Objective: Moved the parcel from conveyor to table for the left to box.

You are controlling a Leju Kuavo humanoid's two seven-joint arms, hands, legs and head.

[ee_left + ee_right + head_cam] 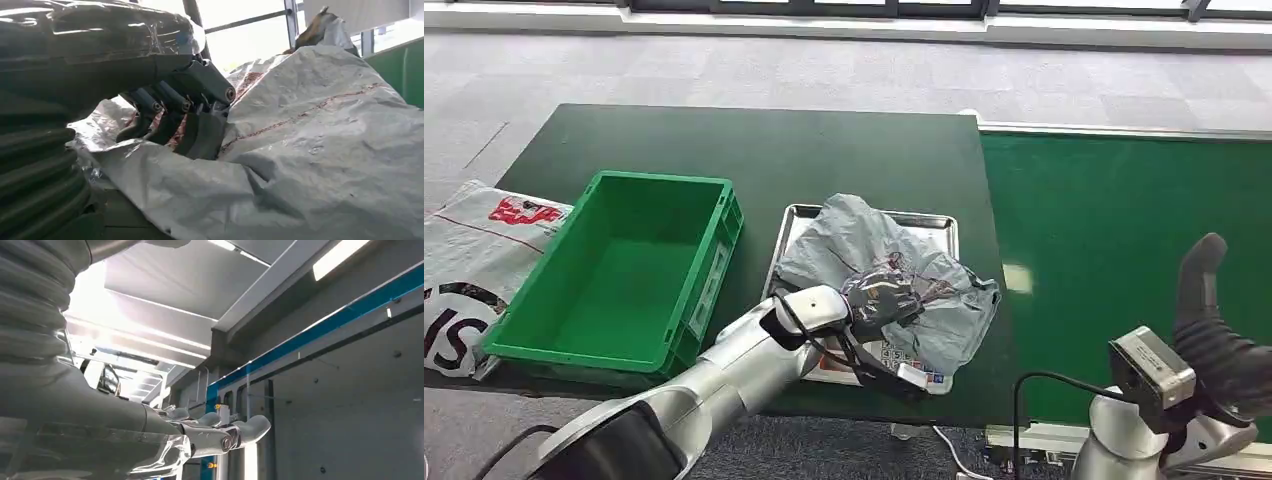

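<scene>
I have the parcel [894, 275], a grey plastic mailing bag, lying on the metal tray [796, 218] on the dark tabletop [754, 140], just beside the green crate [624, 275]. My left hand [879, 300] rests on top of it, and the left wrist view shows the fingers [200, 132] curled down into the crumpled film, clamped on a fold. I judge it light and soft: the bag sags and wrinkles, so it will droop and swing once lifted, and the glossy film looks slippery. I would gather a thick bunch of film near the middle, not a loose corner, and clear the crate wall with slack to spare. My right hand [1214, 330] is raised over the green conveyor [1124, 200], fingers apart, holding nothing.
</scene>
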